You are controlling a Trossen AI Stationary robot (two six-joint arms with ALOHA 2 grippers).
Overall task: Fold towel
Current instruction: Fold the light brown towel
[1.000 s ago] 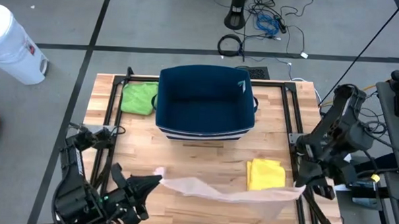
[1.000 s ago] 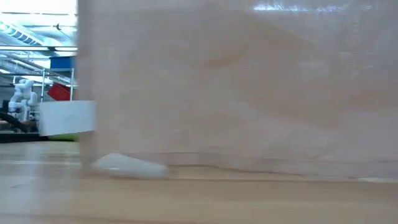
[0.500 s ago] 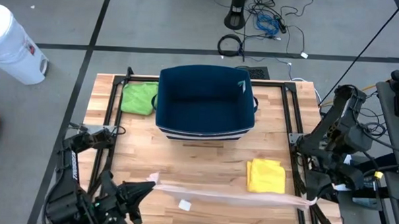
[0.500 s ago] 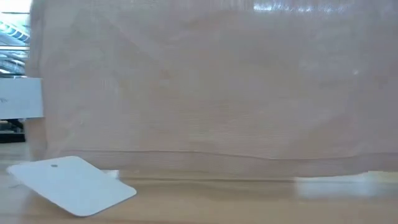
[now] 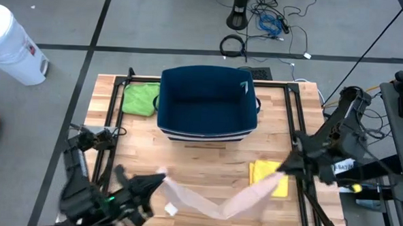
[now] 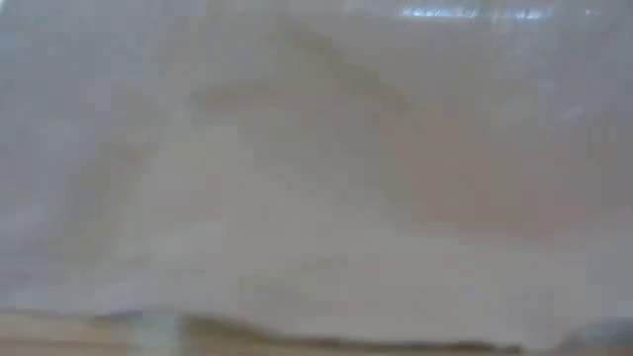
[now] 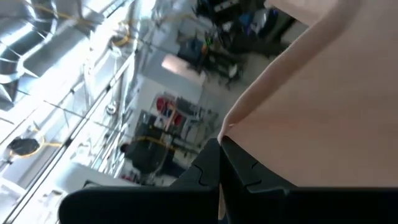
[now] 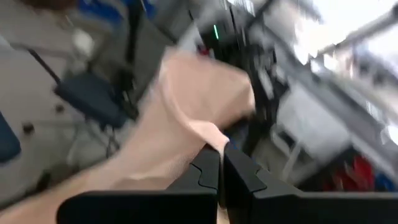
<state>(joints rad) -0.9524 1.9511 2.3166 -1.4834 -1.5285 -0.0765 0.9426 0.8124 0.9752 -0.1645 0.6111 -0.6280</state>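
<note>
Vs the earlier frame: right gripper (image 5: 278,172) has swung inward over the yellow cloth (image 5: 269,177), and the pink towel (image 5: 214,201), strung out straight then, now sags in a V between the arms. Left gripper (image 5: 159,181) sits about where it was, near-left of the worktop (image 5: 206,161).

Both jaws fully closed, each pinching a towel corner; wrist views show fabric clamped at the tips, left (image 7: 219,142) and right (image 8: 222,149).

Towel hangs along the near edge, low point touching the wood; a white tag (image 5: 171,209) is attached to it. Low view is filled w/ cloth.

Blue bin (image 5: 207,104) at the back centre, green cloth (image 5: 140,98) to its left; bare wood between bin and towel.
</note>
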